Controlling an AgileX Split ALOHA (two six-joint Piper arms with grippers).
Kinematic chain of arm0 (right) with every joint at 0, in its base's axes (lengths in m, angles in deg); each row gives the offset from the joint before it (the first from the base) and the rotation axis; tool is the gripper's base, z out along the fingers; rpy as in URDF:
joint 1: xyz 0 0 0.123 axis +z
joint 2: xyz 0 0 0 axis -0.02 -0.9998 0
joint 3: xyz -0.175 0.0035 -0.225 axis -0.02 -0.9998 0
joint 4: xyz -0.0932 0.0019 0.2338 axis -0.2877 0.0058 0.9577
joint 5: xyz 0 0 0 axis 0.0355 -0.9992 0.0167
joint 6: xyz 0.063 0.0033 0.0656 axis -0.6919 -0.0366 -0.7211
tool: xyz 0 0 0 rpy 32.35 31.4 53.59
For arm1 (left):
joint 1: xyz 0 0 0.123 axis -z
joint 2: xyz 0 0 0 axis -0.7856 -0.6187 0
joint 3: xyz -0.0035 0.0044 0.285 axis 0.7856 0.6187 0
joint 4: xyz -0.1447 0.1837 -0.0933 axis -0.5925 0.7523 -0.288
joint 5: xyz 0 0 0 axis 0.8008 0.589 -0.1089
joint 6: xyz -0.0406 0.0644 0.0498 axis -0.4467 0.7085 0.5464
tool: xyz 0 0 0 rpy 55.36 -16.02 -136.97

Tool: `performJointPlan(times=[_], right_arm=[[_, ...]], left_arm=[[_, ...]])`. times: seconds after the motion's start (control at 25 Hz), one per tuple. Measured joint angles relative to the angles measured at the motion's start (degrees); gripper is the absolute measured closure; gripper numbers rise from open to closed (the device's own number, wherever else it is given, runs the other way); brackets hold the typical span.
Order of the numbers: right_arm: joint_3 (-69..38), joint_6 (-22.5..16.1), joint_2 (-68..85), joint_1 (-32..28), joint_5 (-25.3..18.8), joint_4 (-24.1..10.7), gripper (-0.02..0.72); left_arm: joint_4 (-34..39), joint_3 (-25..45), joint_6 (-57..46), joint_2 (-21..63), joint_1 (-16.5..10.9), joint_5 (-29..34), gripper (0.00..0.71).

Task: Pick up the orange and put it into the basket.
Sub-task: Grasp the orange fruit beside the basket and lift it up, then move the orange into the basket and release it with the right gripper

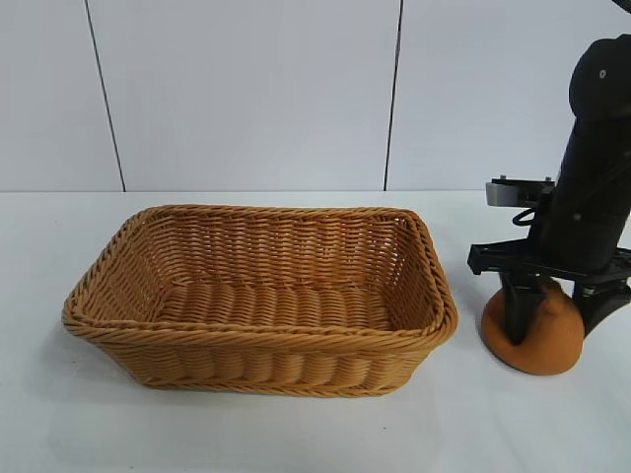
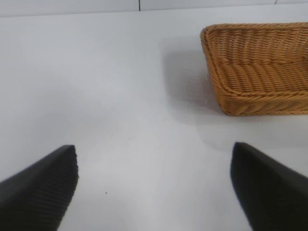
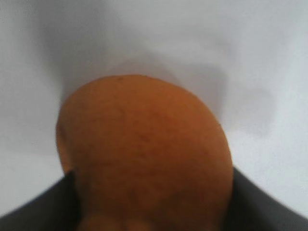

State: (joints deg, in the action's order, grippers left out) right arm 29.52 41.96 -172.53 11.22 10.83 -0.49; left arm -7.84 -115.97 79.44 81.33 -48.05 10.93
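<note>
The rust-orange orange (image 1: 540, 347) sits on the white table, right of the basket and close to its right end. My right gripper (image 1: 557, 313) comes down over it from above, and its black fingers press against both sides of the fruit. In the right wrist view the orange (image 3: 144, 144) fills the space between the fingers of the right gripper (image 3: 154, 195). The tan wicker basket (image 1: 258, 338) stands empty at the table's middle. My left gripper (image 2: 154, 156) is open and empty over bare table; the basket (image 2: 240, 103) lies ahead of it to one side.
A white panelled wall (image 1: 246, 99) stands behind the table. Bare white tabletop (image 1: 296, 434) lies in front of the basket and to its left.
</note>
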Motion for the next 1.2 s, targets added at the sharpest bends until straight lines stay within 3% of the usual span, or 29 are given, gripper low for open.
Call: performJointPlan(times=[0.36,0.52,0.76,1.0,1.2], right_arm=[[17.91,0.18,5.12,0.49,-13.00,3.97,0.649],[21.83,0.26,5.12,3.53,-14.34,4.90,0.649],[22.62,-0.12,4.94,13.21,-12.61,8.27,0.649],[22.80,-1.87,3.29,23.99,-7.55,9.53,0.649],[22.80,-2.73,-2.54,27.80,-2.10,9.28,0.649]], left_arm=[[0.00,0.00,0.00,0.00,0.00,0.00,0.098],[0.00,0.00,0.00,0.00,0.00,0.00,0.098],[0.00,0.00,0.00,0.00,0.00,0.00,0.098],[0.00,0.00,0.00,0.00,0.00,0.00,0.098],[0.00,0.00,0.00,0.00,0.00,0.00,0.098]])
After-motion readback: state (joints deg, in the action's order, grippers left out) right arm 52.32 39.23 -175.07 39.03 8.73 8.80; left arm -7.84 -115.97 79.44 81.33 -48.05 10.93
